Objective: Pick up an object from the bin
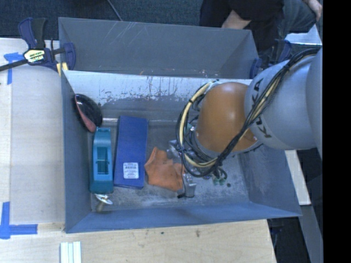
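My gripper (187,186) is down on the bin floor, at the right edge of a crumpled orange cloth-like thing (160,171) near the front wall. It touches or overlaps that thing's right side; whether it holds it is hidden. Just left of the orange thing lies a flat dark blue box (130,147) with a white label, lengthwise front to back.
A teal tape dispenser (102,160) lies along the left wall beside the blue box. Behind it a black and pink rounded object (88,112) leans in the back left corner. Small green bits (220,181) lie right of the gripper. The arm's orange cover hangs over the bin's right half.
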